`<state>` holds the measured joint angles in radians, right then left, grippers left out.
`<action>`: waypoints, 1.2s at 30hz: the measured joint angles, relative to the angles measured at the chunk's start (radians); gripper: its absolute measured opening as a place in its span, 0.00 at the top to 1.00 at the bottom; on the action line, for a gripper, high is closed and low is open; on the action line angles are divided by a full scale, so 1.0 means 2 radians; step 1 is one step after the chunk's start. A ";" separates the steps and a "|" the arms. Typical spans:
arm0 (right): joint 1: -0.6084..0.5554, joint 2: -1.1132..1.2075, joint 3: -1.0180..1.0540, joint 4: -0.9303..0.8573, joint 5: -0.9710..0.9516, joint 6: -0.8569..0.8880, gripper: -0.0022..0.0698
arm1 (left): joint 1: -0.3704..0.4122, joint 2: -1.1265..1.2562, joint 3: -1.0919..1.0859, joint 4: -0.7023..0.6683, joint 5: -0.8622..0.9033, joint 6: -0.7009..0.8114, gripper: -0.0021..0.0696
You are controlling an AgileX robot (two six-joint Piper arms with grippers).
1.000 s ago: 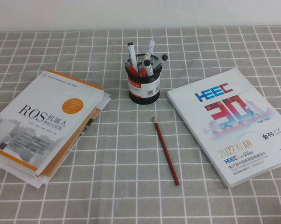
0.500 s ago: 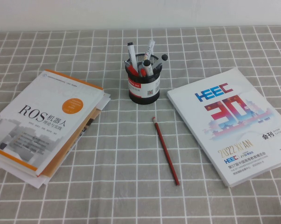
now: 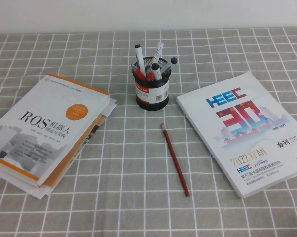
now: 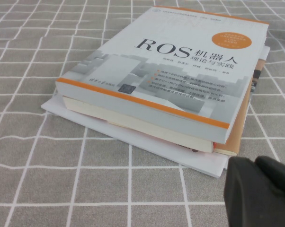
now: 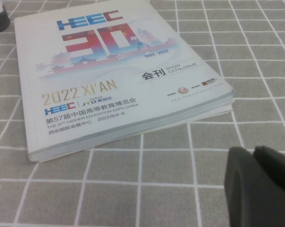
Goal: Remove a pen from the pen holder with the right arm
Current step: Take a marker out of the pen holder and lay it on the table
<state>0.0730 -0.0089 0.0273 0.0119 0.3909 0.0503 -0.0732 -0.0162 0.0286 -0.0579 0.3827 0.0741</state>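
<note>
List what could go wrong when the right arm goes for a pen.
The right pincer, shut beside the catalogue, must open first. The pens crowd the pen holder; gripping two or tipping it seems possible. A low approach could sweep the red pencil. The left pincer hangs by the book stack.

Pen holder [image 3: 152,95] looks wire-mesh, tablecloth [image 3: 114,207] matt cloth.

Pen holder [image 3: 152,96]: black mesh cup with a red-and-white label on its front, standing upright on the worktop [image 3: 114,197], upper centre of the frame. Pens [image 3: 155,70]: several markers inside, upright or leaning, tops projecting above the rim.
</note>
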 joint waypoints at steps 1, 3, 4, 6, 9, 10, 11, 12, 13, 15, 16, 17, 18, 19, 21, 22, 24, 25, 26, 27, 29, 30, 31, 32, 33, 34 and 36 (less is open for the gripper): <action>0.000 0.000 0.000 0.000 0.000 0.000 0.99 | 0.000 0.000 0.000 0.000 0.000 0.000 0.98; 0.000 0.000 0.000 0.000 0.000 0.000 0.99 | 0.000 0.000 0.000 0.000 0.000 0.000 0.98; 0.000 0.000 0.000 0.000 0.000 0.000 0.99 | 0.000 0.000 0.000 0.000 0.000 0.000 0.98; 0.000 0.000 0.000 0.000 0.000 0.000 0.99 | 0.000 0.000 0.000 0.000 0.000 0.000 0.98; 0.000 0.000 0.000 0.000 0.000 0.000 0.99 | 0.000 0.000 0.000 0.000 0.000 0.000 0.98; 0.000 0.000 0.000 0.000 0.000 0.000 0.99 | 0.000 0.000 0.000 0.000 0.000 0.000 0.98; 0.000 0.000 0.000 0.000 0.000 0.000 0.99 | 0.000 0.000 0.000 0.000 0.000 0.000 0.98; 0.000 0.000 0.000 0.000 0.000 0.000 0.99 | 0.000 0.000 0.000 0.000 0.000 0.000 0.98; 0.000 0.000 0.000 0.000 0.000 0.000 0.99 | 0.000 0.000 0.000 0.000 0.000 0.000 0.98; 0.000 0.000 0.000 0.000 0.000 0.000 0.99 | 0.000 0.000 0.000 0.000 0.000 0.000 0.98; 0.000 0.000 0.000 0.000 0.000 0.000 0.99 | 0.000 0.000 0.000 0.000 0.000 0.000 0.98; 0.000 0.000 0.000 0.000 0.000 0.000 0.99 | 0.000 0.000 0.000 0.000 0.000 0.000 0.98; 0.000 0.000 0.000 0.000 0.000 0.000 0.99 | 0.000 0.000 0.000 0.000 0.000 0.000 0.98; 0.000 0.000 0.000 0.000 0.000 0.000 0.99 | 0.000 0.000 0.000 0.000 0.000 0.000 0.98; 0.000 0.000 0.000 0.000 0.000 0.000 0.99 | 0.000 0.000 0.000 0.000 0.000 0.000 0.98; 0.000 0.000 0.000 0.000 0.000 0.000 0.99 | 0.000 0.000 0.000 0.000 0.000 0.000 0.98; 0.000 0.000 0.000 0.000 -0.003 0.000 0.99 | 0.000 0.000 0.000 0.000 0.000 0.000 0.98; 0.000 0.000 0.000 0.000 -0.005 0.000 0.99 | 0.000 0.000 0.000 0.000 0.000 0.000 0.98; 0.000 0.000 0.000 0.002 -0.012 0.000 0.99 | 0.000 0.000 0.000 0.000 0.000 0.000 0.98; 0.000 0.000 0.000 0.007 -0.019 0.000 0.99 | 0.000 0.000 0.000 0.000 0.000 0.000 0.98; 0.000 0.000 0.000 0.028 -0.039 0.000 0.99 | 0.000 0.000 0.000 0.000 0.000 0.000 0.98; 0.000 0.000 0.000 0.039 -0.051 0.000 0.99 | 0.000 0.000 0.000 0.000 0.000 0.000 0.98; 0.000 0.000 0.000 0.056 -0.065 0.000 0.99 | 0.000 0.000 0.000 0.000 0.000 0.000 0.98; 0.000 0.000 0.000 0.073 -0.078 0.000 0.99 | 0.000 0.000 0.000 0.000 0.000 0.000 0.98; 0.000 0.000 0.000 0.085 -0.089 0.000 0.99 | 0.000 0.000 0.000 0.000 0.000 0.000 0.98; 0.000 0.000 0.000 0.098 -0.100 0.000 0.99 | 0.000 0.000 0.000 0.000 0.000 0.000 0.98; 0.000 0.000 0.000 0.115 -0.114 0.000 0.99 | 0.000 0.000 0.000 0.000 0.000 0.000 0.98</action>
<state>0.0730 -0.0089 0.0273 0.2409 0.1629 0.0503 -0.0732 -0.0162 0.0286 -0.0579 0.3827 0.0741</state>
